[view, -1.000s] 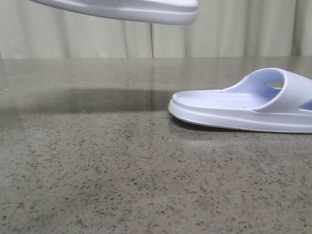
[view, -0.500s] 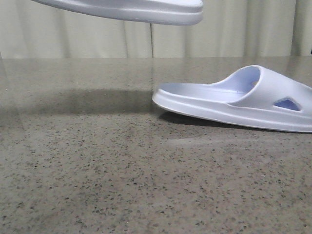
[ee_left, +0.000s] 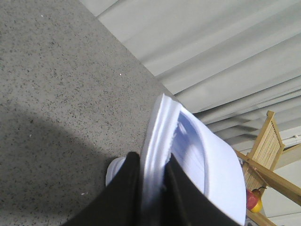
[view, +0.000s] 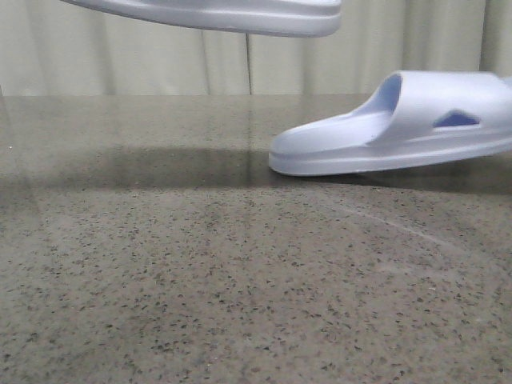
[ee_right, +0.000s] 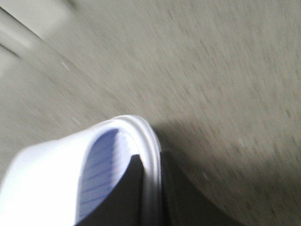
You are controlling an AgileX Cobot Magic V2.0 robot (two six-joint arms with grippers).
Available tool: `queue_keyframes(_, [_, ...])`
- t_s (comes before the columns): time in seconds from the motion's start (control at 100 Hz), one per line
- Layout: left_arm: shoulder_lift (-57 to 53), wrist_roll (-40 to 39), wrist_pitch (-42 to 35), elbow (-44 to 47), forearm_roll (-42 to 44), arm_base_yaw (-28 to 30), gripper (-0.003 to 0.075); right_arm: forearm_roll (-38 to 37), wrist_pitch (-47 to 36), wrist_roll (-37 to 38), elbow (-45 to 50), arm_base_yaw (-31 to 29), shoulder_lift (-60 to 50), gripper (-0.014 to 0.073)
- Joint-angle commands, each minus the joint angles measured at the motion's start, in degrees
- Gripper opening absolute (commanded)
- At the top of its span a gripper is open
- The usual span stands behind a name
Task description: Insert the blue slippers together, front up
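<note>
On your left, the left gripper (ee_left: 151,188) has its 2 black fingers (ee_left: 123,193) clamped on the edge of the sole of 1 blue slipper (ee_left: 197,165). In the front view this upper slipper (view: 232,14) hangs high above the table (view: 200,272), near the top edge of the picture, and only its sole shows there. Behind the table you see pale curtains (view: 160,64).

On your right, the second slipper (view: 400,124) is also off the table, with the heel end lower and the strap with its triangle hole higher; its shadow lies below it. The right gripper (ee_right: 151,188) is closed on the rim of this slipper (ee_right: 70,179), 1 finger on each side, though that wrist picture is blurred.
</note>
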Motion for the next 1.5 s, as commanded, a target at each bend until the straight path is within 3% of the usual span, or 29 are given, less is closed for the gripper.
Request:
queue_keyframes(0.0, [-0.9,-0.8,1.3,-1.7,-2.5,-0.4,0.0016,-0.4,-10.3,-0.2,-1.5,-0.1,-4.2,-0.0106])
queue_keyframes(0.16, [-0.9,-1.0,1.3,-1.7,-2.5,-0.4,0.0016,-1.2,-19.2,-0.3,-1.5,-0.1,-10.8,-0.0106])
queue_keyframes(0.28, [-0.9,-1.1,1.3,-1.7,-2.5,-0.4,0.0016,-1.2,-20.7,-0.3,-1.5,-0.1,-15.9,-0.0106])
queue_keyframes(0.64, [-0.9,-2.7,4.7,-1.7,-3.7,-0.4,0.0016,5.8,-4.8,0.8,-1.5,-0.1,-29.1,-0.0106])
queue_keyframes(0.93, [-0.9,-2.7,8.6,-1.7,-5.4,-0.4,0.0016,11.5,9.6,0.8,-1.5,1.4,-31.3,-0.0106])
queue_keyframes(1.49, [-0.9,-4.2,22.0,-1.7,-9.9,-0.4,0.0016,12.1,11.2,0.8,-1.5,10.2,-31.0,-0.0106])
